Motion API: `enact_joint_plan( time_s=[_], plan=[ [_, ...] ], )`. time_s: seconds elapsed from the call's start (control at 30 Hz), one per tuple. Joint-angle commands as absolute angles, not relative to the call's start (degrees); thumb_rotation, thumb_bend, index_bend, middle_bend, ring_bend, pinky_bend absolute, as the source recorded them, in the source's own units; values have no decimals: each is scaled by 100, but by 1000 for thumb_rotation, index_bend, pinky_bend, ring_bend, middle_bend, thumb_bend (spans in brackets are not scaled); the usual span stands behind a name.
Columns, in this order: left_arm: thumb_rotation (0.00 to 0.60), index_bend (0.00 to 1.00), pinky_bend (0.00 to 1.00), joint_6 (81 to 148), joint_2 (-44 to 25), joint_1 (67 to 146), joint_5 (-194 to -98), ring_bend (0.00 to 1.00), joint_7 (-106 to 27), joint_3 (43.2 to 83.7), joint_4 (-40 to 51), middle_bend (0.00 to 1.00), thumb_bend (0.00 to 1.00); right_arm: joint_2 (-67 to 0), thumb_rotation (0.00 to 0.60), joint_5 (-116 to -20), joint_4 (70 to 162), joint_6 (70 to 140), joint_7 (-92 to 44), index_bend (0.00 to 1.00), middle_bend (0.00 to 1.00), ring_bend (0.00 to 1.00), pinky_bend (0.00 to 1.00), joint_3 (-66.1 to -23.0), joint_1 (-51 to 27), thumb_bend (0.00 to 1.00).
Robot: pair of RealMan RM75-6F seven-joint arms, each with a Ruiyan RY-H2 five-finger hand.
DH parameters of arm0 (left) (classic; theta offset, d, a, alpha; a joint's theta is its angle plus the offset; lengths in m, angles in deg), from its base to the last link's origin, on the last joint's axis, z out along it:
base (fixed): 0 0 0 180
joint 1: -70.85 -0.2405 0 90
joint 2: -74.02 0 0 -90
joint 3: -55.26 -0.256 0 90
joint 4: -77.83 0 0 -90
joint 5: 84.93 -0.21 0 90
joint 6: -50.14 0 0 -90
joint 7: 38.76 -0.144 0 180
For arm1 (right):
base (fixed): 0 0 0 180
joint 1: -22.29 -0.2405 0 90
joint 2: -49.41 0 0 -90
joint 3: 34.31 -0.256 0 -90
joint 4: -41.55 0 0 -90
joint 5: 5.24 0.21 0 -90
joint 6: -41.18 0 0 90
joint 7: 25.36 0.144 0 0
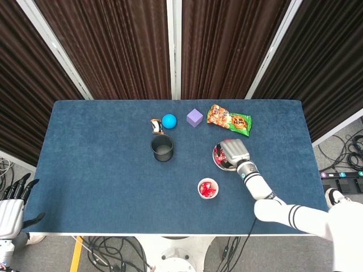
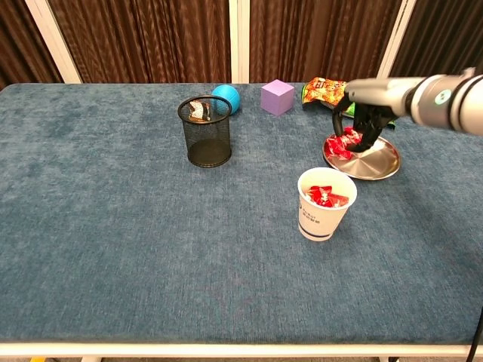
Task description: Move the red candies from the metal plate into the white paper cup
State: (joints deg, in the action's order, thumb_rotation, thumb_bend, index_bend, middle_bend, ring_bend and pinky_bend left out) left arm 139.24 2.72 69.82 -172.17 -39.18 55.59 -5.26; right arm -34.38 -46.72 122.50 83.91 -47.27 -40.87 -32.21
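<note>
The right hand (image 2: 364, 121) is hanging over the metal plate (image 2: 377, 164) with its fingers curled downward around a red candy (image 2: 351, 136), and it appears to be pinching that piece, though the dark fingers are hiding the contact itself. More red candies (image 2: 337, 148) are lying on the plate's far-left part and others are sitting inside the white paper cup (image 2: 324, 205) just in front of it (the head view is covering most of the plate with the hand's back). The left hand (image 1: 12, 205) is showing only at the head view's lower left edge, off the table, fingers apart and holding nothing, partly cut by the frame.

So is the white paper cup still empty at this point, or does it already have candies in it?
Not empty: the white paper cup stands upright with red candies showing inside, below its rim.
</note>
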Motion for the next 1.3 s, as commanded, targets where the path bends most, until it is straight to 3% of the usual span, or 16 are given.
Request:
enact_joint_plan(
  time_s=[0.03, 0.33, 0.6, 0.97, 1.13, 1.3],
  plan=[
    [600, 214, 194, 13940, 293, 6983, -17234, 140, -3945, 5558, -561, 161, 0, -2476, 600, -5791, 13631, 8665, -4045, 592, 959, 933, 1000, -4240, -2800, 329],
    [600, 214, 194, 13982, 344, 6966, -17264, 140, -4026, 5541, -660, 161, 0, -2299, 600, -6910, 14209, 8564, -3735, 580, 959, 932, 1000, -3918, -2562, 328],
    [600, 214, 194, 13969, 332, 6955, -17246, 140, -3995, 5530, -630, 161, 0, -2546, 600, -6995, 14091, 8474, -3883, 531, 959, 929, 1000, -3813, -2614, 326],
    [600, 214, 194, 13978, 304, 6940, -17245, 140, -3922, 5525, -556, 161, 0, -2435, 600, -7067, 14256, 8561, -3980, 383, 959, 925, 1000, -3744, -2557, 307],
    [600, 214, 195, 13992, 299, 6919, -17238, 140, -3887, 5517, -524, 161, 0, -2305, 600, -6743, 13986, 8780, -3848, 374, 958, 925, 1000, -4005, -2506, 307],
    [600, 214, 194, 13997, 276, 6918, -17247, 141, -3870, 5515, -515, 161, 0, -2598, 600, -5631, 13003, 8559, -4449, 371, 959, 925, 1000, -4113, -2836, 307]
  ],
)
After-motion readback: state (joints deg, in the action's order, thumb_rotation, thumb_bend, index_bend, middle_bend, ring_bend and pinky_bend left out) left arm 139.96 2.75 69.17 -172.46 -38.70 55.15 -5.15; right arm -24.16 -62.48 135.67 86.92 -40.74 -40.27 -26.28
